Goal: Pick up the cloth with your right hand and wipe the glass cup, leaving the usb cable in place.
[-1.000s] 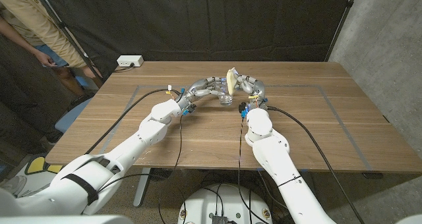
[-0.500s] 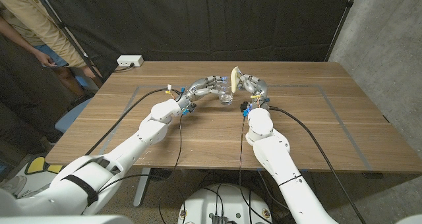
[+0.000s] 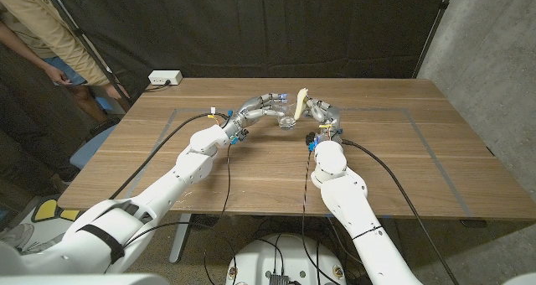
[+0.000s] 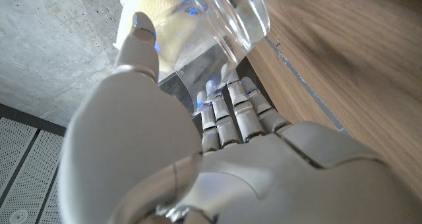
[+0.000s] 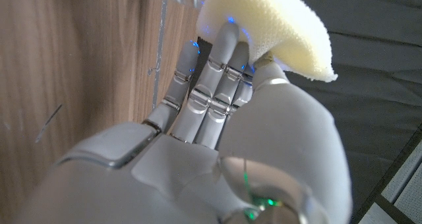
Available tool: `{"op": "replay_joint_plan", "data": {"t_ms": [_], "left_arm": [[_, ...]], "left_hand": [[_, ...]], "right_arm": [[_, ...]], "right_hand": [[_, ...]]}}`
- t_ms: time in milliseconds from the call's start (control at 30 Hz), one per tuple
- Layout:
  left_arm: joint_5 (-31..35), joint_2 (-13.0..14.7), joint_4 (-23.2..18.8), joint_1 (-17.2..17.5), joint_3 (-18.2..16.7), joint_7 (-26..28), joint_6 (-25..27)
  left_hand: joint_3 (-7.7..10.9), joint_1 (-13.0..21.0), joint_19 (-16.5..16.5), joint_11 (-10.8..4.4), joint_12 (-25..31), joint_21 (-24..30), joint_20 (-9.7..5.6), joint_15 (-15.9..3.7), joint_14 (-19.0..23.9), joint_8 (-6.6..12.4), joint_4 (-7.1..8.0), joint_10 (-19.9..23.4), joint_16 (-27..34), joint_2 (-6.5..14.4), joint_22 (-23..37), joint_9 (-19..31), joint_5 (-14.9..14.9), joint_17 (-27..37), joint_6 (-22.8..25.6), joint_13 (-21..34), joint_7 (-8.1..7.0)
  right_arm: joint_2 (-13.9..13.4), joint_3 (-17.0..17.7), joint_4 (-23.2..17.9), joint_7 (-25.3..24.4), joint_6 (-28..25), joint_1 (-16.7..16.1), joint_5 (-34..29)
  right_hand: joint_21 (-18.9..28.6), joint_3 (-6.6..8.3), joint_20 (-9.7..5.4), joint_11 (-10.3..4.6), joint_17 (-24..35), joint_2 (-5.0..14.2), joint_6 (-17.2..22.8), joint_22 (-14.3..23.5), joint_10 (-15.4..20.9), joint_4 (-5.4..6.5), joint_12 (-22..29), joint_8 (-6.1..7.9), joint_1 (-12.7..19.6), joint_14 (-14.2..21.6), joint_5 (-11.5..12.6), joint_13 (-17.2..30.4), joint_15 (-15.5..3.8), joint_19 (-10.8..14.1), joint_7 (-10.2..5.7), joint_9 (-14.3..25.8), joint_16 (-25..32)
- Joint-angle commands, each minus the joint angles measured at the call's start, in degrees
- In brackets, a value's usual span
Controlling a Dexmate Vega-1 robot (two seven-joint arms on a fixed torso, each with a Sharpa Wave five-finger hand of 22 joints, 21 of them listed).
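Note:
My left hand (image 3: 263, 108) holds the clear glass cup (image 3: 287, 122) well above the table. In the left wrist view the glass cup (image 4: 235, 16) sits tilted between the thumb and fingers of the left hand (image 4: 198, 145), with the cloth (image 4: 160, 28) right behind it. My right hand (image 3: 320, 111) grips the pale yellow cloth (image 3: 299, 101), which stands slanted against the cup's right side. The right wrist view shows the cloth (image 5: 273, 26) bunched over the fingertips of the right hand (image 5: 211, 125).
A white box (image 3: 164, 78) with a lead sits at the table's far left edge. A person (image 3: 42, 33) stands behind the table's left corner. Tape lines (image 3: 419, 138) mark a rectangle on the wooden table (image 3: 402, 176).
The right hand has turned and carried the cloth slightly to the right along the cup; the cloth now looks narrower and more slanted. The left hand has shifted a little with the cup.

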Motion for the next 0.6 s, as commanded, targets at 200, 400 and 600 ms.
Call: {"op": "replay_joint_plan", "data": {"t_ms": [200, 400, 600], "left_arm": [[-1.2, -0.4, -1.2, 0.4, -0.3, 0.1, 0.4], [-1.0, -0.1, -2.0, 0.7, -0.3, 0.6, 0.6], [-0.9, 0.1, -2.0, 0.7, -0.2, 0.6, 0.8]], "left_hand": [[7.19, 5.2, -0.1, -7.81, 0.3, 0.7, 0.17, -10.58, 2.4, 17.95, 6.75, 8.3, 0.2, 8.0, 0.0, 0.0, 0.2, 0.2, 7.0, 6.5, -6.53], [7.30, 5.1, -0.2, -7.80, 0.2, 0.9, 0.14, -10.57, 2.4, 18.09, 6.75, 8.3, 0.2, 7.9, 0.0, 0.0, 0.2, 0.2, 7.0, 6.6, -6.59], [7.42, 5.1, -0.3, -7.66, 0.2, 1.0, 0.13, -10.61, 2.4, 18.20, 6.74, 8.4, 0.1, 7.9, 0.0, -0.1, 0.2, 0.2, 7.0, 6.6, -6.67]], "right_arm": [[0.8, 0.8, -1.9, 0.2, -1.1, -3.6, 1.1], [1.0, 1.1, -2.0, 0.9, -2.2, -4.8, 1.7], [1.2, 1.4, -2.1, 1.0, -2.8, -5.5, 1.5]], "right_hand": [[0.7, -0.31, -8.30, 0.06, 0.4, -0.08, 0.8, -0.2, 0.5, -0.03, -0.2, 0.06, 0.7, 0.1, 0.5, 0.3, -0.90, -0.5, -0.33, 1.7, -0.4], [1.0, -0.39, -8.31, 0.07, 0.6, -0.07, 0.9, -0.4, 0.5, -0.03, -0.3, 0.00, 0.7, 0.2, 0.6, 0.4, -0.91, -0.6, -0.27, 1.7, -0.5], [1.3, -0.45, -8.28, 0.11, 0.7, -0.05, 0.9, -0.6, 0.5, -0.02, -0.4, -0.06, 0.8, 0.2, 0.6, 0.5, -0.91, -0.7, -0.24, 1.7, -0.6]]}}
